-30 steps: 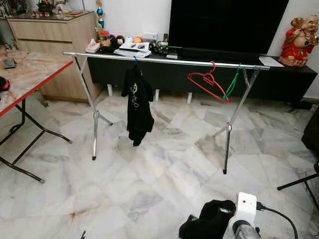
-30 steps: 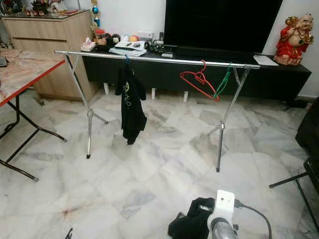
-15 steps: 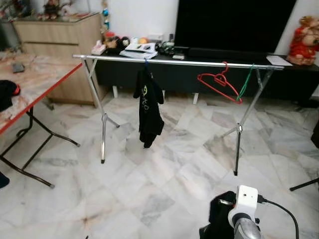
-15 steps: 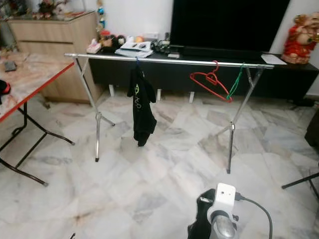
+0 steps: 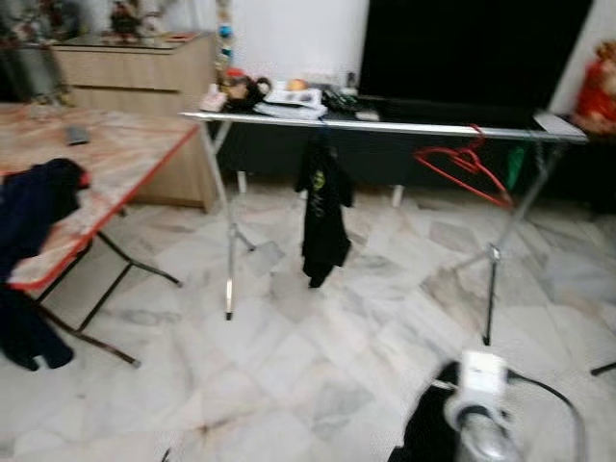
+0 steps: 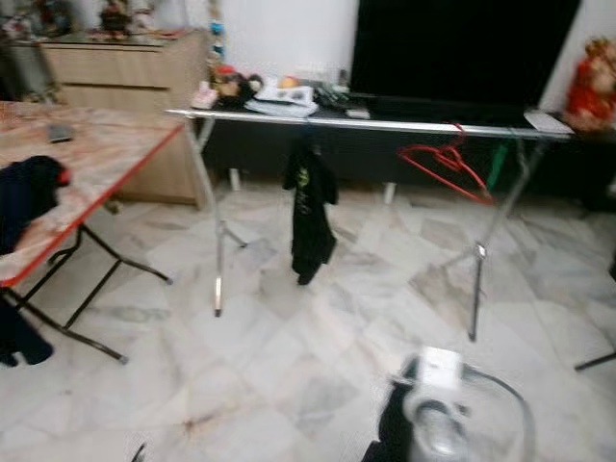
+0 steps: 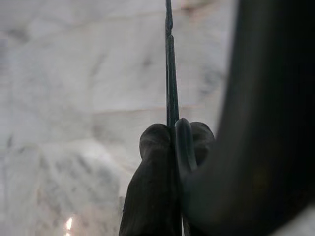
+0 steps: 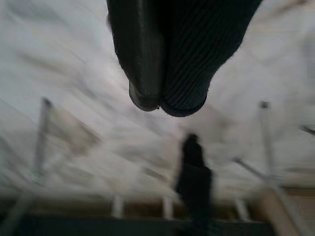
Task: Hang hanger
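A pale marble-tiled floor (image 5: pixel 318 366) spreads below a long silver clothes rail (image 5: pixel 385 126) standing before a black television (image 5: pixel 472 48). A red-edged folding table (image 5: pixel 106 164) stands left. On the rail hang a black shirt (image 5: pixel 324 207) and a red plastic hanger (image 5: pixel 464 168). The left gripper (image 7: pixel 170 142) pinches a thin dark hanger wire (image 7: pixel 169 73); the right gripper (image 8: pixel 162 93) is pressed together against black ribbed cloth (image 8: pixel 206 44).

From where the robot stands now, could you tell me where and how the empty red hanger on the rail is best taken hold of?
Probably at the neck just below its hook, coming from the robot's side of the rail. The red hanger hangs tilted, its triangle sloping down to the right, so the neck sits clear under the bar and lifting there would unhook it. The frames are blurred, so finer detail cannot be told.
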### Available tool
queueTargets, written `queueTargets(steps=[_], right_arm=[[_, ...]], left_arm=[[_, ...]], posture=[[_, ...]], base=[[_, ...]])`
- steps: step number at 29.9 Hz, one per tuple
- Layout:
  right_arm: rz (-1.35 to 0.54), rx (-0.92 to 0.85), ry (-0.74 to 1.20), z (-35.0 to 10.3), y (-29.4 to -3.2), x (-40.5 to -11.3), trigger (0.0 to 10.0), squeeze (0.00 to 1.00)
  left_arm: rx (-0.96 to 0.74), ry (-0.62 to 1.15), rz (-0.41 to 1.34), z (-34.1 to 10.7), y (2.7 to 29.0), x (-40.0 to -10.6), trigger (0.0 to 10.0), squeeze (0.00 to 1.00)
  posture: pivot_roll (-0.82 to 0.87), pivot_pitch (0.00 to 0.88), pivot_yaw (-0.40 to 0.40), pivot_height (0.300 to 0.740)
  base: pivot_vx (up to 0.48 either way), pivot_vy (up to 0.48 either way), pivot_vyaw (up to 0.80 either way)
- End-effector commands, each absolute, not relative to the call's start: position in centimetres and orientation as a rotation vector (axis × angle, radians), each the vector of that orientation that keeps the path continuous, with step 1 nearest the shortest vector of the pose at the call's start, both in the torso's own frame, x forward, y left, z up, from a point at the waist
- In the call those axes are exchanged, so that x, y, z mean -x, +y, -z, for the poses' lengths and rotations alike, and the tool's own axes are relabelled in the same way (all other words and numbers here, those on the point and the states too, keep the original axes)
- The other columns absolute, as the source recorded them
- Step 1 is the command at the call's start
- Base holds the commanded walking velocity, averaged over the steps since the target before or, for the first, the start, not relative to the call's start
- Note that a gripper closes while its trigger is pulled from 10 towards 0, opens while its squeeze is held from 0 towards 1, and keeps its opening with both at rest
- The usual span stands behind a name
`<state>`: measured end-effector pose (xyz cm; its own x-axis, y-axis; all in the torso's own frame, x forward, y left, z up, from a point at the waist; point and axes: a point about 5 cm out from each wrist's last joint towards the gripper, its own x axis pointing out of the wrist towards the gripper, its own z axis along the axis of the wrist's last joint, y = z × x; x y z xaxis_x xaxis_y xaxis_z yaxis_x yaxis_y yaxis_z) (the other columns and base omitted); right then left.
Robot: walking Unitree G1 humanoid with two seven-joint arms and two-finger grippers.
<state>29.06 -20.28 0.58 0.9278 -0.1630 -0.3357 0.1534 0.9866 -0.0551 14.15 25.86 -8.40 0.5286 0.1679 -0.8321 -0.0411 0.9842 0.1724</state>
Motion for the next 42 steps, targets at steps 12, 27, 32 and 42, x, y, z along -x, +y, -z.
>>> queueTargets(steps=[12, 27, 32, 42], right_arm=[[0.184, 0.043, 0.224, -3.1, -21.1, -30.8, 10.0, 0.00], [0.297, 0.038, 0.096, -5.2, -22.1, -31.4, 10.0, 0.00], [0.203, 0.058, 0.041, -5.6, -21.0, -31.3, 10.0, 0.00], [0.097, 0.137, -0.123, -7.8, -18.9, -29.0, 10.0, 0.00]], left_arm=[[-0.103, 1.053, -0.153, 9.0, 25.7, -12.9, 10.0, 0.00], [-0.096, 1.090, -0.159, 9.3, 25.9, -11.9, 10.0, 0.00], [-0.096, 1.112, -0.168, 9.4, 26.2, -11.2, 10.0, 0.00], [-0.096, 1.146, -0.191, 9.5, 26.7, -10.2, 10.0, 0.00]], posture=[[0.14, 0.000, 0.008, 0.740], [0.13, 0.000, 0.000, 0.740], [0.12, 0.000, -0.004, 0.740], [0.13, 0.000, -0.025, 0.740]], base=[[0.000, 0.466, 0.00], [0.000, 0.466, 0.00], [0.000, 0.465, 0.00], [0.000, 0.465, 0.00]])
